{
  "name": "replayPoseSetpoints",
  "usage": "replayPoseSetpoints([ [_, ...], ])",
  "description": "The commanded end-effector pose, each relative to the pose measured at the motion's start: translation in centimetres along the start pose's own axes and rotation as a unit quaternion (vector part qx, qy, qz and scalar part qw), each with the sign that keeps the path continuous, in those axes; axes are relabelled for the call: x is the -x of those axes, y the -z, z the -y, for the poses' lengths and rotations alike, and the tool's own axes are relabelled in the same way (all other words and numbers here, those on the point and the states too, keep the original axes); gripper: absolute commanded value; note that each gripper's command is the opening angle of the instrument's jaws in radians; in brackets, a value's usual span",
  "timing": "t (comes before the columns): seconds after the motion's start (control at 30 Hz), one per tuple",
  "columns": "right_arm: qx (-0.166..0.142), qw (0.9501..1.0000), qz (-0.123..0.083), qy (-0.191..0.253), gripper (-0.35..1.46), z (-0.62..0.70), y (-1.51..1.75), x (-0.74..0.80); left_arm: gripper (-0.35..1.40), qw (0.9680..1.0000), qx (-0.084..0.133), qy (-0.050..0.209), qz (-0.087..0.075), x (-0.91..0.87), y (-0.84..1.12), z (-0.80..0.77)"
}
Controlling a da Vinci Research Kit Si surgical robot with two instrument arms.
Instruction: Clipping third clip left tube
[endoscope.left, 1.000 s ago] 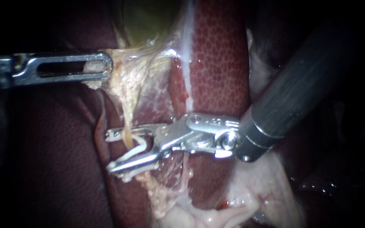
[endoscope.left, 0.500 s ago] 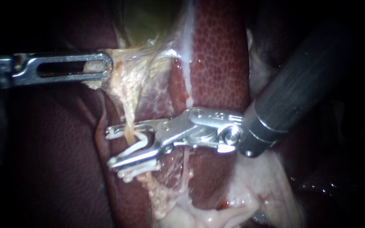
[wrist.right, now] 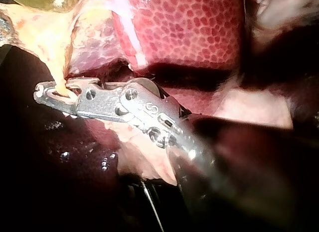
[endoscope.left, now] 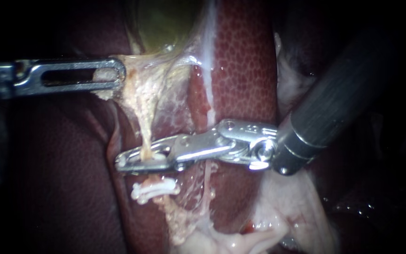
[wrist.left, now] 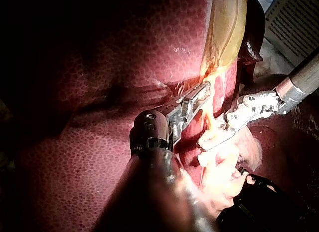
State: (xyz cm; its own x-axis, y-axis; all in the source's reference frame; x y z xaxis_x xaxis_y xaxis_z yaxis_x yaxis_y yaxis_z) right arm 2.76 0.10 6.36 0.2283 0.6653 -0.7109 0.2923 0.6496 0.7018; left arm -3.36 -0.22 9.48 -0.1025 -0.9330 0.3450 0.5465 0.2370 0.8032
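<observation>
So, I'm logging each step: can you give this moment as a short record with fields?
left instrument: shut on pale tissue below the gallbladder
right instrument: shut on the left tube
white clip: on the left tube, just below the right instrument, apart from it
liver: behind the tube

A pale slatted panel (wrist.left: 295, 20) shows beyond the lit field; the surroundings elsewhere lie in darkness
</observation>
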Motion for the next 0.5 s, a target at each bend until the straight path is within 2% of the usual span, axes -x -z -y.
replayPoseSetpoints([
  [0.03, 0.001, 1.0, 0.004, 0.0, -0.35, 0.0, 0.0, 0.0, -0.15, 1.0, 0.0, 0.0, 0.0, 0.0, 0.0, 0.0],
  [0.5, -0.001, 1.0, 0.005, -0.003, -0.35, 0.0, 0.0, 0.0, -0.15, 1.0, 0.0, 0.0, 0.0, 0.0, 0.0, 0.0],
])
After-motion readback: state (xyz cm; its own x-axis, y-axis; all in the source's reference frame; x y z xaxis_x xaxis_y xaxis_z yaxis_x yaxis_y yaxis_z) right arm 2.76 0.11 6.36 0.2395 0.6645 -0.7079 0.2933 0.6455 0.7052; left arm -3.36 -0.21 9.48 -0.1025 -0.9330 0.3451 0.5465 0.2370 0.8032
